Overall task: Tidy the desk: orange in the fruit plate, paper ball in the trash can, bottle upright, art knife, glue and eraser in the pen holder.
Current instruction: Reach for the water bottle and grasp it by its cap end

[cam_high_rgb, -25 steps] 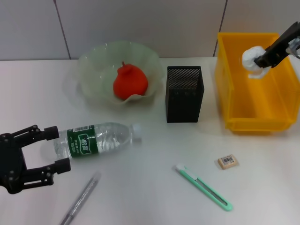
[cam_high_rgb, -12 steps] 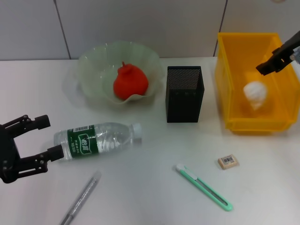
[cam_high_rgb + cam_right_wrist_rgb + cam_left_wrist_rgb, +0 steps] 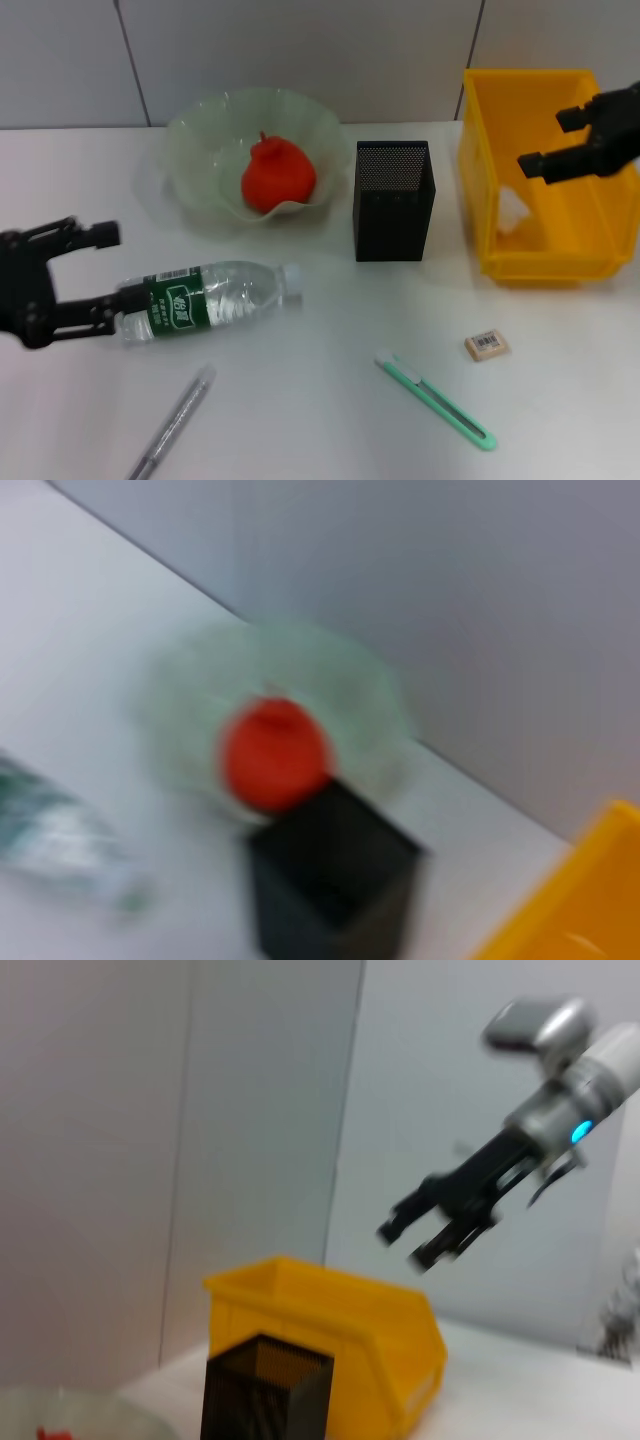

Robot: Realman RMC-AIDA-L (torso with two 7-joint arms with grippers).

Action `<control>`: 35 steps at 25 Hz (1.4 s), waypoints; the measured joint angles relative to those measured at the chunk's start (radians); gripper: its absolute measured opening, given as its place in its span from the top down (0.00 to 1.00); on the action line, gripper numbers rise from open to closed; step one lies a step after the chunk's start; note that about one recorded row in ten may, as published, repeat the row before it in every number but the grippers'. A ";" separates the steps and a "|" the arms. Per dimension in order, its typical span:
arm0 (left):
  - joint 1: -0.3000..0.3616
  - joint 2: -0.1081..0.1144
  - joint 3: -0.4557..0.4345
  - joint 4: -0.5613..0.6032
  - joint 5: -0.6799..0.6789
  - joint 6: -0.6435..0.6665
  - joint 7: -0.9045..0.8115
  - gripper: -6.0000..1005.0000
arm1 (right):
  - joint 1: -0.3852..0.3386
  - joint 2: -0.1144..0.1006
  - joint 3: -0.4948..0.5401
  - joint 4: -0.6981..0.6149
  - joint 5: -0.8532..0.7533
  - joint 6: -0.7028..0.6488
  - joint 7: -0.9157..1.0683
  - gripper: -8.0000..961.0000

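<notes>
- While my right gripper (image 3: 565,135) hangs over the yellow bin (image 3: 600,255) at the upper right of the head view, its fingers are spread wide and hold nothing
- Seen from the left wrist, it floats in the upper right, above the bin, jaws apart
- My left gripper (image 3: 100,265) sits at the left edge, mid-height, fingers wide open, held high and clear of the bottle (image 3: 205,297)
- The bottle lies on its side left of centre, cap pointing right
- The orange (image 3: 277,175) rests in the plate (image 3: 200,130) at upper centre-left
- The holder (image 3: 394,200), black mesh, stands at centre, between plate and bin
- A pale patch shows inside the bin against its left wall; I take it for the paper ball (image 3: 509,210), though it is blurred
- The eraser (image 3: 486,345) lies lower right, the knife (image 3: 435,399) just below and left of it
- The glue (image 3: 172,420) lies slanted at the bottom left
</notes>
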 joint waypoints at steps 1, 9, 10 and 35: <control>-0.027 0.000 -0.002 0.032 0.041 -0.003 -0.032 0.14 | -0.026 0.002 0.030 -0.008 0.065 -0.037 -0.039 0.18; -0.222 -0.057 0.008 0.220 0.355 -0.057 -0.158 0.14 | -0.245 0.010 0.134 0.041 0.395 -0.264 -0.301 0.18; -0.255 -0.063 0.018 0.225 0.402 -0.061 -0.170 0.14 | -0.258 0.010 0.140 0.060 0.397 -0.281 -0.321 0.18; -0.453 -0.083 0.799 0.165 0.734 -0.587 -0.563 0.14 | -0.350 0.001 0.274 0.270 0.344 -0.382 -0.500 0.18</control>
